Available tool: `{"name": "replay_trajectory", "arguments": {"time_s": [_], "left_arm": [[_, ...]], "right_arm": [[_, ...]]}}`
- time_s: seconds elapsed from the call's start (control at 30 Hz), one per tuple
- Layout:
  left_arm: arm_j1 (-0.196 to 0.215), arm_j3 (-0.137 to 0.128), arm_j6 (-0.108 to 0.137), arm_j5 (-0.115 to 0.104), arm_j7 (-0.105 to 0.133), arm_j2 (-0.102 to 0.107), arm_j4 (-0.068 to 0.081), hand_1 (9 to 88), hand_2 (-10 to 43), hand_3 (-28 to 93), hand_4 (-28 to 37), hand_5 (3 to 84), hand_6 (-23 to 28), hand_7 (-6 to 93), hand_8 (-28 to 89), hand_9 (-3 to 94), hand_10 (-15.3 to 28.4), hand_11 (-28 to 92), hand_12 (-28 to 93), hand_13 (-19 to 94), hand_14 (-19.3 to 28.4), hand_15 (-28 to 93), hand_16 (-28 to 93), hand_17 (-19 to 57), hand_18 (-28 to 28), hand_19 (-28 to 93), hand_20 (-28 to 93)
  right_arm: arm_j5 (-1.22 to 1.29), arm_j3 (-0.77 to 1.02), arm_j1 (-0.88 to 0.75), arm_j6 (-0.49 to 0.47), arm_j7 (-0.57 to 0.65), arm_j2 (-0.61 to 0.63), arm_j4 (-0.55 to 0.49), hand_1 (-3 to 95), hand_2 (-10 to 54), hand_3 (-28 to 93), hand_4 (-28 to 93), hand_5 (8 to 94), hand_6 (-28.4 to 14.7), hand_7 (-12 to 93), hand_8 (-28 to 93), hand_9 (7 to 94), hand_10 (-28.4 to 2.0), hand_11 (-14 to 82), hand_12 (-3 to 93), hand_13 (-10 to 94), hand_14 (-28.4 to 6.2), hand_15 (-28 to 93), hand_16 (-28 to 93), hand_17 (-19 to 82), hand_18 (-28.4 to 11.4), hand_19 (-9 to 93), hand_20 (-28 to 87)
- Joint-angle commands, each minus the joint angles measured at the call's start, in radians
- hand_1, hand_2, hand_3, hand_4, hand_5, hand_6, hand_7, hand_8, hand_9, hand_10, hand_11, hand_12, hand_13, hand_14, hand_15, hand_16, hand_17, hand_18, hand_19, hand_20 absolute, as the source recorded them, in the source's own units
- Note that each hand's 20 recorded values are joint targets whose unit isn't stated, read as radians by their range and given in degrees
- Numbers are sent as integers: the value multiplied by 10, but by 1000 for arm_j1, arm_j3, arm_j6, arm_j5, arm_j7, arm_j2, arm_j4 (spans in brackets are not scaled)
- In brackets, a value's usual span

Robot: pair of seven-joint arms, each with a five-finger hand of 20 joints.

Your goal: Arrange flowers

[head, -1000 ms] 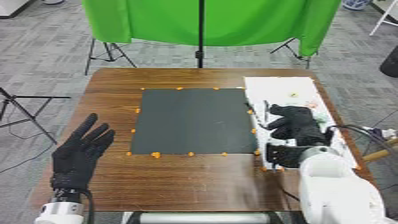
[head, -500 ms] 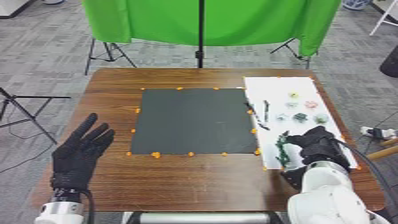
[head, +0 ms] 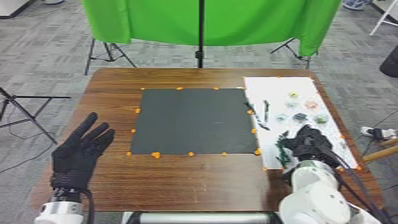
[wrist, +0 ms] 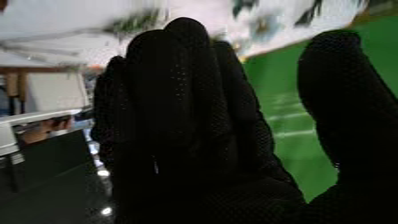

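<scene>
Black-gloved right hand (head: pixel 308 143) with fingers together, thumb apart, empty, beside leafy dark-green stem (head: pixel 282 150); likely picking stage, pinch needed next.

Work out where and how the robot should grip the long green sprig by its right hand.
Probably mid-length, from above, the right hand pinching across it. The green sprig is slender, lies flat on the white sheet and points roughly away from the robot, so its long sides seem the easiest for thumb and fingers to close on.
</scene>
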Motion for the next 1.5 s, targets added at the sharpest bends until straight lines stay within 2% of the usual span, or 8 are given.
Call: {"name": "replay_trajectory", "arguments": {"time_s": [0.03, 0.27, 0.37, 0.8, 0.97, 1.13, 1.4, 1.5], "left_arm": [[18, -14, 10, 0, -12, -7, -2, 224, 39, 821, -259, 392, 62, 105, -99, 355, 190, 200, 92, 236, 267, 424, -83, -108, 256, 514, 53], [27, -21, 23, -13, 3, 11, -6, 224, 39, 821, -259, 392, 61, 105, -99, 355, 190, 200, 93, 236, 267, 424, -84, -109, 256, 514, 53], [26, -27, 21, -7, -7, 3, -8, 225, 39, 820, -259, 392, 62, 105, -99, 355, 191, 200, 92, 236, 267, 424, -83, -109, 257, 514, 53], [54, -36, 50, -37, 40, 44, -17, 224, 40, 819, -260, 391, 62, 105, -99, 355, 189, 199, 92, 236, 267, 424, -84, -109, 257, 513, 53], [62, -49, 45, -29, 41, 39, -20, 224, 40, 820, -259, 391, 63, 105, -99, 355, 189, 199, 92, 236, 267, 424, -84, -109, 258, 515, 53], [87, -62, 55, -32, 56, 52, -32, 224, 40, 819, -260, 391, 63, 104, -99, 355, 189, 200, 92, 236, 267, 424, -84, -108, 258, 515, 53], [114, -78, 93, -62, 100, 113, -59, 224, 41, 819, -260, 390, 64, 103, -98, 355, 190, 200, 93, 236, 267, 425, -84, -108, 258, 515, 52], [94, -86, 98, -49, 79, 123, -62, 224, 40, 819, -260, 390, 64, 103, -98, 354, 191, 199, 92, 236, 268, 425, -83, -108, 258, 516, 52]], "right_arm": [[17, -78, 77, -162, -8, -2, 74, 353, -78, 709, -214, 646, -84, 152, -116, 721, -190, 389, 166, 720, -138, 660, 115, 435, -251, 932, 77], [26, -182, 157, -299, -33, 1, 120, 404, -95, 703, -217, 743, -63, 192, -116, 775, -164, 436, 184, 784, -97, 662, 132, 519, -203, 932, 137], [0, -222, 178, -322, -54, 8, 142, 505, -95, 649, -250, 797, -59, 230, 29, 823, -140, 451, 197, 831, -70, 657, 162, 576, -172, 932, 203], [-66, -219, 201, -161, -124, 59, 67, 580, -95, 695, -282, 887, -44, 249, 83, 906, -117, 453, 236, 901, -42, 670, 207, 625, -161, 932, 358], [-48, -225, 271, -129, -161, 32, 5, 577, -95, 708, -281, 895, -46, 242, 89, 914, -118, 456, 224, 906, -42, 672, 210, 629, -164, 932, 377], [25, -309, 424, -131, -242, -70, 3, 578, -95, 710, -278, 899, -48, 237, 95, 918, -120, 457, 221, 907, -42, 672, 212, 631, -164, 932, 385], [68, -500, 665, -212, -412, -382, 225, 577, -95, 707, -265, 903, -49, 232, 103, 922, -120, 456, 219, 912, -41, 672, 213, 634, -166, 932, 396], [69, -544, 702, -217, -434, -465, 321, 576, -95, 706, -260, 905, -48, 231, 105, 923, -120, 457, 219, 912, -41, 672, 214, 636, -166, 932, 400]]}}
